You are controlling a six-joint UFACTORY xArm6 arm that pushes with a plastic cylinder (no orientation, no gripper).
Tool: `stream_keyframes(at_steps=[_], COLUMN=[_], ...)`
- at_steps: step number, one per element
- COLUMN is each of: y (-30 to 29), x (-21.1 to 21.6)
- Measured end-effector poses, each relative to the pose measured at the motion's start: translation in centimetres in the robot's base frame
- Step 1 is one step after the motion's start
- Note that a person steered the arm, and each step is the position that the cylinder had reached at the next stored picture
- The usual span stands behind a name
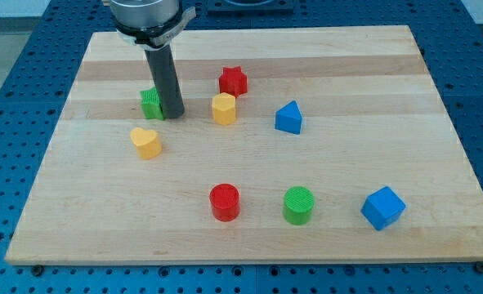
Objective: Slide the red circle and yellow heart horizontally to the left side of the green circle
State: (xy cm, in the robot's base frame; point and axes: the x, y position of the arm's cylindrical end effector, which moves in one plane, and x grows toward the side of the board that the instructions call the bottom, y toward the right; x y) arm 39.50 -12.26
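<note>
The red circle (224, 202) stands near the view's bottom, just left of the green circle (298, 204), a small gap between them. The yellow heart (145, 142) lies further up and to the left. My tip (173, 115) rests on the board above and right of the yellow heart, touching the right side of a green block (150, 104) that the rod partly hides.
A yellow hexagon-like block (223, 108) and a red star (233, 81) sit right of the rod. A blue triangle (288, 118) is further right. A blue cube (382, 207) lies right of the green circle. The wooden board (388, 98) has edges all round.
</note>
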Motion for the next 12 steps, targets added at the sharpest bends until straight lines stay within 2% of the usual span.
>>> stream_keyframes(at_steps=[2,3,9,12], y=[-4.0,-4.0,-4.0,-3.8], x=[2.7,2.9,13.3,13.0])
